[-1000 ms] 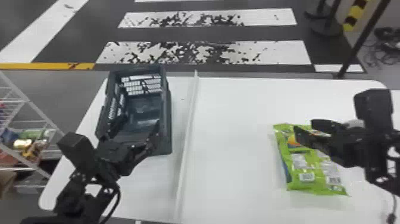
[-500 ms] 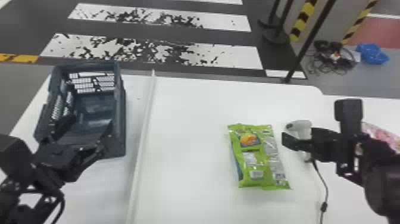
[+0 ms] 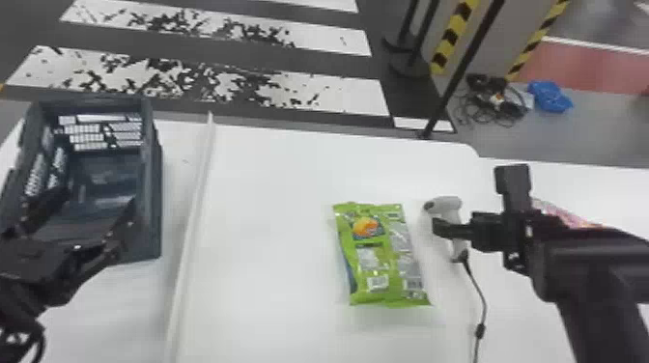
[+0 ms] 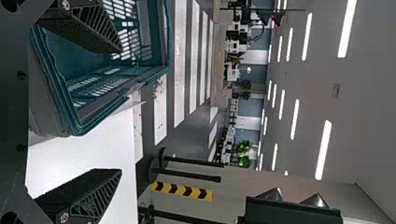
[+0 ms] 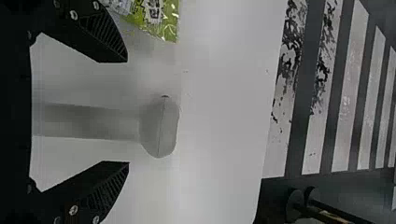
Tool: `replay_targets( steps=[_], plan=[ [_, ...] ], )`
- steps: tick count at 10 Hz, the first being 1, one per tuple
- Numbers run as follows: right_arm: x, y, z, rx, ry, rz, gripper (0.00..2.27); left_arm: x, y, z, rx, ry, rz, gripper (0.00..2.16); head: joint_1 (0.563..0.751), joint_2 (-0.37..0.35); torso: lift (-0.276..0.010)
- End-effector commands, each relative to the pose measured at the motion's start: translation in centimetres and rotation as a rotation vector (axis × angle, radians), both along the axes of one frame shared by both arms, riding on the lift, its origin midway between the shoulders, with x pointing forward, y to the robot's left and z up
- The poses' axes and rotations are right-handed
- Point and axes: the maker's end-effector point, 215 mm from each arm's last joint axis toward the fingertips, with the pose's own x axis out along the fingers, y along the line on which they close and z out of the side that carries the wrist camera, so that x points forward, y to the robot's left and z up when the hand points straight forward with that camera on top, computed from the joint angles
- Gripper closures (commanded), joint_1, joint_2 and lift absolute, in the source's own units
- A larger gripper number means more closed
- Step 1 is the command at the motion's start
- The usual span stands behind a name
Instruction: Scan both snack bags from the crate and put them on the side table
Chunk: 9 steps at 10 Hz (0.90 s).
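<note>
A green snack bag point(image 3: 381, 256) lies flat on the white table; its edge shows in the right wrist view as a green snack bag point(image 5: 159, 18). Right of it lies a white scanner point(image 3: 445, 208) with a cable. My right gripper point(image 3: 442, 228) is over the scanner's handle; in the right wrist view the open right gripper point(image 5: 127, 112) has the scanner point(image 5: 159, 126) between its spread fingers, not gripped. My left gripper point(image 3: 99, 207) stands open at the near end of the dark crate point(image 3: 153, 193); the left wrist view shows the left gripper point(image 4: 121, 112) beside the crate point(image 4: 60, 107).
A raised white strip point(image 3: 193, 212) runs between crate and bag. A pink packet point(image 3: 562, 212) lies partly behind the right arm on the side table point(image 3: 603, 186). A dark pole point(image 3: 458, 72) stands beyond the table's back edge.
The head view has swung to the right, bringing the scanner and pink packet into sight. My right gripper has shifted from above the green bag to over the scanner.
</note>
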Motion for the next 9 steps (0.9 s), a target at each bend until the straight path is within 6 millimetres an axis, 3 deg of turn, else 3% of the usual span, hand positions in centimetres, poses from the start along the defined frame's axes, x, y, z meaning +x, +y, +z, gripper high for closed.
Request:
replay_targets(
  steps=[1, 2, 3, 6, 7, 9],
  plan=[
    [0.5, -1.5, -0.9, -0.022, 0.039, -0.003, 0.35, -0.1, 0.0, -0.1, -0.001, 0.001, 0.000, 0.08, 0.695, -0.213, -0.087],
    [0.5, -1.8, -1.5, -0.020, 0.065, 0.006, 0.73, -0.1, 0.1, -0.1, -0.002, 0.003, 0.002, 0.08, 0.695, -0.222, -0.087],
    [0.3, -1.9, -2.2, -0.022, 0.091, 0.009, 1.34, -0.1, 0.1, 0.0, -0.002, 0.001, 0.002, 0.08, 0.695, -0.229, -0.087],
    [-0.5, -1.7, -3.4, -0.014, 0.140, 0.013, 2.17, -0.2, 0.0, 0.0, -0.002, 0.001, -0.001, 0.08, 0.695, -0.238, -0.087],
    [-0.6, -1.8, -2.6, -0.010, 0.126, 0.005, 2.19, -0.3, 0.1, 0.1, -0.001, 0.001, 0.002, 0.08, 0.695, -0.238, -0.087],
    [-3.9, -1.9, -0.6, 0.006, 0.141, -0.035, 2.19, -0.4, 0.4, -0.1, -0.002, 0.005, 0.006, 0.08, 0.695, -0.240, -0.087]
  ],
)
